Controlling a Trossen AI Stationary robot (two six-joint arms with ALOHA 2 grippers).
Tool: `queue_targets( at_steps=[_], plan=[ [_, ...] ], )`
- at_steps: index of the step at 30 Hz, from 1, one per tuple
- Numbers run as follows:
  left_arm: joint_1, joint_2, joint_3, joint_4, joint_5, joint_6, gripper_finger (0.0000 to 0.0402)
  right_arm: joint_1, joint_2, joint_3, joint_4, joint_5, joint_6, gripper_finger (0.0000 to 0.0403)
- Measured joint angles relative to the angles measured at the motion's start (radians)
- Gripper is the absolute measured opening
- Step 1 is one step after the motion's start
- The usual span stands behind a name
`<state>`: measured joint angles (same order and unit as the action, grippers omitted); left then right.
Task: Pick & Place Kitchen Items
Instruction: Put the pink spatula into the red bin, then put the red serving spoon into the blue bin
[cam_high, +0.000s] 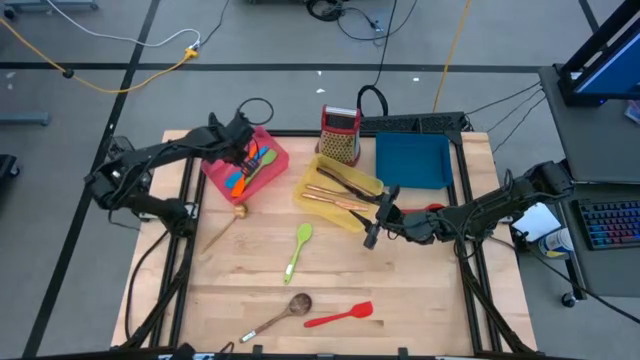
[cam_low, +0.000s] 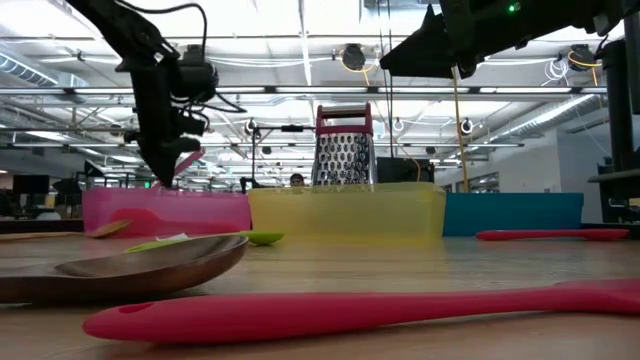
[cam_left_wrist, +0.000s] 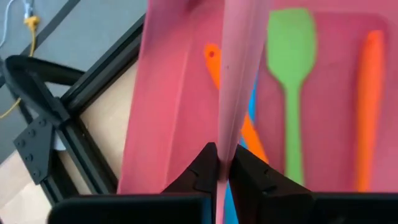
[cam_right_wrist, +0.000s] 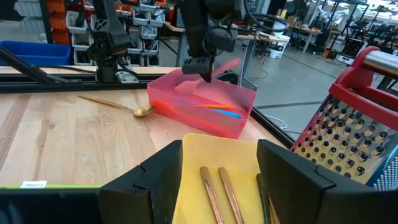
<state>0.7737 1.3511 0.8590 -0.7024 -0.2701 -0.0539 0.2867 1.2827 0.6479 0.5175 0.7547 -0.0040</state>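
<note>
Step in hand, by my judgement: placing. The left gripper (cam_high: 243, 143), upper left of the high view, hangs over the pink tray (cam_high: 275, 166) with its fingers (cam_left_wrist: 202, 169) clenched on the handle end of a pink spatula (cam_left_wrist: 239, 81); the left wrist view shows the pink strip pinched between the two pads and running out over the tray floor. Already lying in that tray are a green spatula (cam_left_wrist: 290, 68), an orange utensil (cam_left_wrist: 370, 99) and a blue one that is mostly hidden. The spatula appears clear of the tray floor, though contact at its far end cannot be confirmed. The next move calls for a short descent inside the tray walls, then a release so the piece settles alongside the others without bridging the rim. The right gripper (cam_high: 376, 228) waits at centre right of the high view, jaws spread and empty, just beside the yellow tray (cam_high: 306, 184), which holds copper cutlery (cam_right_wrist: 219, 190). Outstanding on the table: a gold spoon (cam_high: 226, 223) left of centre, a green spoon (cam_high: 298, 247) at centre, a brown spoon (cam_high: 282, 312) and a red spatula (cam_high: 340, 316) at lower centre.
</note>
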Motion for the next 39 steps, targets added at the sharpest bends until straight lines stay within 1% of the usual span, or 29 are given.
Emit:
queue_targets(
  at_steps=[3, 9, 11, 16, 20, 32, 39],
  plan=[
    [0.025, 0.039, 0.000, -0.009, -0.010, 0.007, 0.0030, 0.000, 0.000, 0.000, 0.000, 0.000, 0.000, 0.0201],
    [0.063, 0.137, 0.001, 0.021, -0.012, 0.033, 0.0018, 0.000, 0.000, 0.000, 0.000, 0.000, 0.000, 0.0201],
    [0.068, 0.167, 0.001, 0.045, -0.012, 0.033, 0.0029, 0.000, 0.000, 0.000, 0.000, 0.000, 0.000, 0.0201],
    [0.070, 0.221, 0.001, 0.122, -0.011, 0.061, 0.0071, 0.000, 0.000, 0.000, 0.000, 0.000, 0.000, 0.0201],
    [0.070, 0.244, 0.001, 0.153, -0.010, 0.071, 0.0084, 0.000, 0.000, 0.000, 0.000, 0.000, 0.000, 0.0201],
    [0.067, 0.249, 0.000, 0.194, -0.005, 0.075, 0.0087, 0.000, 0.000, 0.000, -0.008, 0.000, -0.006, 0.0201],
    [0.044, 0.204, 0.000, 0.221, 0.071, 0.083, 0.0087, 0.000, 0.000, 0.000, -0.093, 0.000, 0.063, 0.0201]
  ],
)
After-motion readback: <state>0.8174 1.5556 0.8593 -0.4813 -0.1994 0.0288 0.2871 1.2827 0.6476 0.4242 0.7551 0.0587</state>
